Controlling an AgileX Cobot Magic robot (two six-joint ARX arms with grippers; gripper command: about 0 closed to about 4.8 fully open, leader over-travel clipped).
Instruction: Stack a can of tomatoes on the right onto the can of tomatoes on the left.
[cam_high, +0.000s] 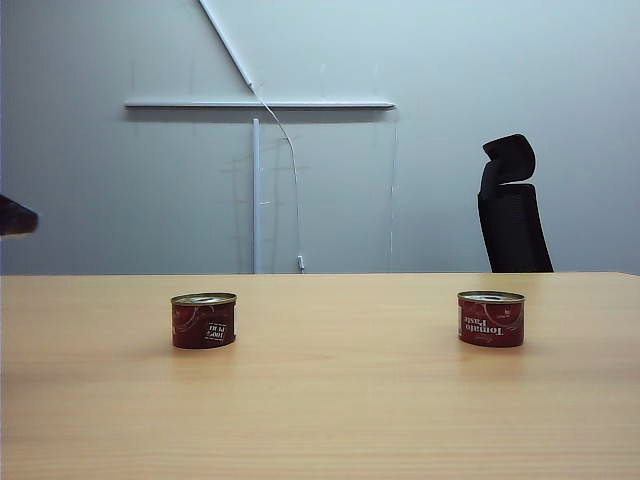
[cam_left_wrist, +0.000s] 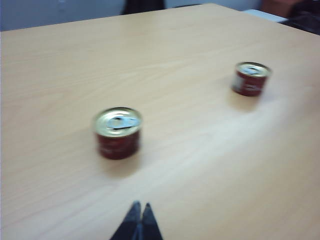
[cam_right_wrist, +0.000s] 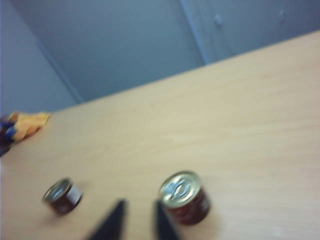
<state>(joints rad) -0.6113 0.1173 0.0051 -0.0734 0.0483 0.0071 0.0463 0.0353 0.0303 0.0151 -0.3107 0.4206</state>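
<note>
I see both tomato cans upright on the worktop (cam_high: 320, 400), well apart: the left can (cam_high: 203, 320) and the right can (cam_high: 491, 318). My left claw (cam_left_wrist: 139, 216) hovers short of the left can, tips pressed together. My right claw (cam_right_wrist: 137, 215) hangs beside the right can (blurred view), fingers slightly parted, holding nothing.

Each pincer, left pincer (cam_left_wrist: 139, 216) and right pincer (cam_right_wrist: 138, 220), shows dark tapered fingers
</note>
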